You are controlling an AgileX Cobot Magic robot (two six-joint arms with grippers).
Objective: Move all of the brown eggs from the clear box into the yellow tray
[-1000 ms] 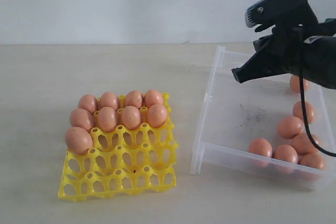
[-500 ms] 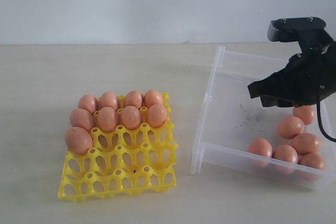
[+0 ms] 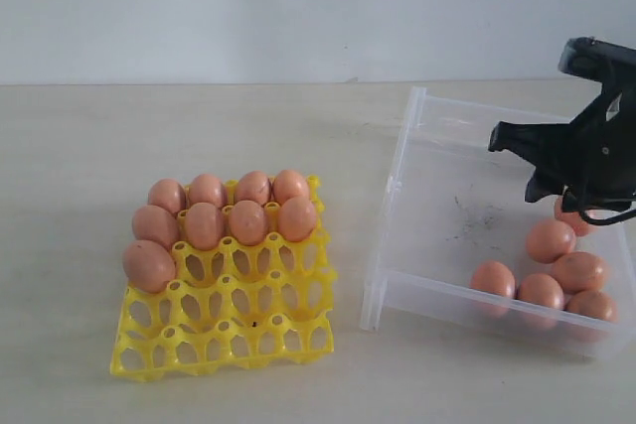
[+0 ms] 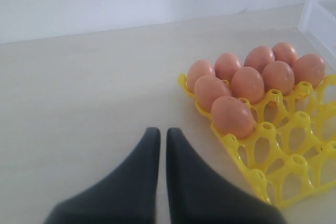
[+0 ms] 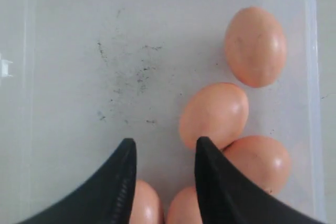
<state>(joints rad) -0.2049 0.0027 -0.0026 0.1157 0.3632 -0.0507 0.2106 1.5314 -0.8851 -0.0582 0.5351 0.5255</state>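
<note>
Several brown eggs (image 3: 227, 213) fill the back rows of the yellow tray (image 3: 248, 330), and one more egg (image 3: 148, 265) sits in the third row's left cup. Several eggs (image 3: 550, 240) lie loose at the right end of the clear box (image 3: 397, 186). My right gripper (image 3: 513, 164) hangs open above them, empty. In the right wrist view its open fingers (image 5: 164, 145) straddle bare box floor, with one egg (image 5: 213, 115) just beyond one fingertip and two eggs (image 5: 144, 203) beneath. My left gripper (image 4: 163, 132) is shut and empty over the table beside the tray (image 4: 273, 145); it is out of the exterior view.
The tray's front two rows of cups (image 3: 224, 345) are empty. The box's left half (image 3: 447, 215) holds only dark smudges. Its near wall (image 3: 467, 305) and left wall (image 3: 383, 235) stand between the eggs and the tray. A white wall runs behind the table.
My right arm has swung rightward and lower over the box, from its back left part toward the eggs at its right end. The eggs and tray have not moved.
</note>
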